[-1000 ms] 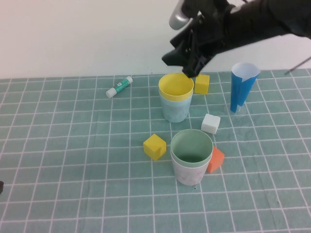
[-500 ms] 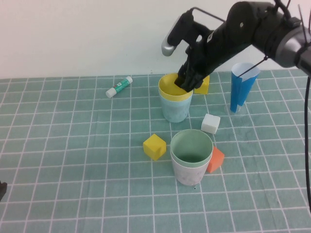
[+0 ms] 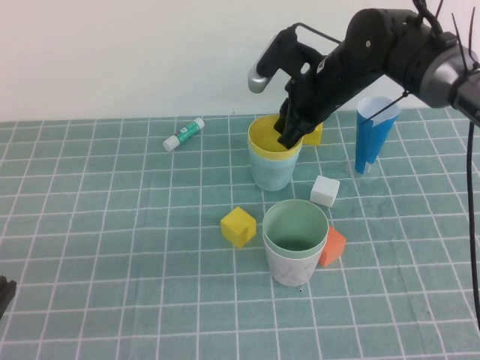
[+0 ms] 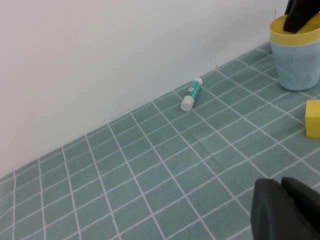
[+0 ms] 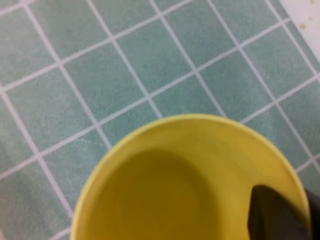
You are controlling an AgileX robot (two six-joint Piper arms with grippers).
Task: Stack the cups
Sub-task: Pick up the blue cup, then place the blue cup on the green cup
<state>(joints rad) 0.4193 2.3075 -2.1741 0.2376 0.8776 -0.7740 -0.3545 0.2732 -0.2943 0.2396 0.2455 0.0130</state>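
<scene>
the yellow cup (image 3: 273,136) sits nested in the light blue cup (image 3: 271,171) at the far middle of the desk (image 3: 112,262). nearer, the sage green cup (image 3: 295,229) sits nested in the whitish cup (image 3: 289,268). so there are two pairs, well apart, with a white cube (image 3: 325,190) between them.

the right claw (image 3: 290,133) reaches down over the yellow cup's far right rim, one finger inside the cup and the jaws pinched on the wall, so it appears to be grasping the yellow cup. the left claw (image 4: 285,210) is clenched on nothing, parked high at the near left, well clear of the cups.

the step in hand looks like lifting the far pair to join the near pair. to do it well, the pinch should be firm on the rim, the lift straight up so the blue cup comes along or is left cleanly, and the travel high enough to clear the white cube. the yellow cube (image 3: 238,226) and orange cube (image 3: 333,247) flank the near pair, so the descent should be centred over the green mouth.

the glue stick (image 3: 184,133) bears a green label, its writing too small to read.
</scene>
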